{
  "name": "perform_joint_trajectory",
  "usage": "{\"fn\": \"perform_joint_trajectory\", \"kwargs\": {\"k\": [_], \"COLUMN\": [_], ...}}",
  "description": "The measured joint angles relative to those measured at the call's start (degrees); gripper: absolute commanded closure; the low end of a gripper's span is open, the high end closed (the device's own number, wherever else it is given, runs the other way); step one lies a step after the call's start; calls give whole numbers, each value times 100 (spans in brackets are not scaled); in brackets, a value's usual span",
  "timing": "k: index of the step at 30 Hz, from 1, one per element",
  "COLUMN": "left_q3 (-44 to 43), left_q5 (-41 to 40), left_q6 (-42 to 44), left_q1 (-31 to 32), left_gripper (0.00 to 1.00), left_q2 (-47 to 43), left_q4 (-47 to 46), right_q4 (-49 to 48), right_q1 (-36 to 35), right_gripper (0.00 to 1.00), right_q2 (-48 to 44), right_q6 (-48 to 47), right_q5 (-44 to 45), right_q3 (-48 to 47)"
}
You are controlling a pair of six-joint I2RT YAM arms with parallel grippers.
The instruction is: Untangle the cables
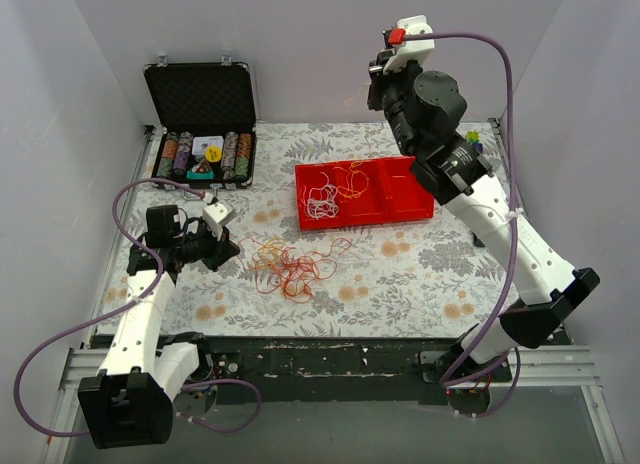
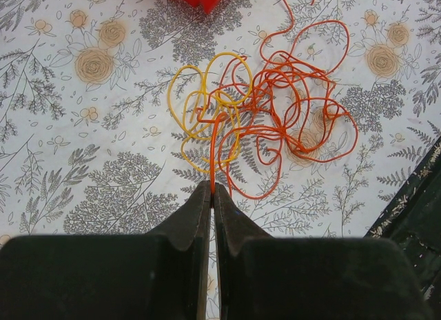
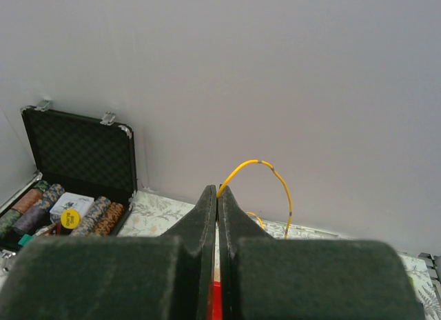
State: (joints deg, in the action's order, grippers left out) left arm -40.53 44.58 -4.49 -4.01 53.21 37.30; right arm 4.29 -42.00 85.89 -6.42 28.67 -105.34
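White walls close in a table (image 1: 420, 274) under a floral cloth in the top view. A red tray (image 1: 400, 199) sits upper centre, with thin white and orange-yellow cables (image 1: 325, 199) curled in its left compartment. Below it and to the left, a loose tangle of cables (image 1: 290, 264) in red, orange and yellow lies on the cloth. An open black case (image 1: 200, 94) holding poker chips (image 1: 235, 156) stands at upper left. The left gripper (image 1: 232, 251) is low over the cloth at the left edge of the tangle. The right gripper (image 1: 376, 82) is raised high, above the tray's upper edge; its fingers are hard to pick out from this angle.

From the left wrist, the two dark fingers (image 2: 189, 220) are pressed together at lower centre, nipping a red-orange strand (image 2: 213, 144) that runs straight up from their tips into the tangle. A yellow loop (image 2: 180, 92) lies on the left side of the knot, the red coils spread to the right, and a corner of the tray shows at the top edge.

From the right wrist, the fingers (image 3: 200, 220) are likewise closed at lower centre, against the bare wall. They pinch a yellow cable (image 3: 258, 161), which arches up from their tips and drops away to the right. The case stands at centre left, its lid upright.
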Motion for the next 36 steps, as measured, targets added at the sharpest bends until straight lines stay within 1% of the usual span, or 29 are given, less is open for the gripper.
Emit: {"fn": "perform_joint_trajectory", "kwargs": {"k": [8,17,26,30,36], "left_q3": [0,0,0,0,0], "left_q5": [0,2,-2,0,0], "left_q6": [-7,-50,-92,-109,-138], "left_q1": [0,0,0,0,0], "left_gripper": [100,100,100,100,100], "left_q2": [0,0,83,92,96], "left_q4": [0,0,0,0,0], "right_q4": [94,166,205,114,-44], "right_q1": [216,450,595,625,809], "right_gripper": [99,99,99,99,99], "right_q2": [258,348,820,756,448], "right_q6": [151,332,671,815,1154], "right_q5": [-146,-365,-686,-745,-855], "right_q3": [-33,-31,-9,308,1370]}}
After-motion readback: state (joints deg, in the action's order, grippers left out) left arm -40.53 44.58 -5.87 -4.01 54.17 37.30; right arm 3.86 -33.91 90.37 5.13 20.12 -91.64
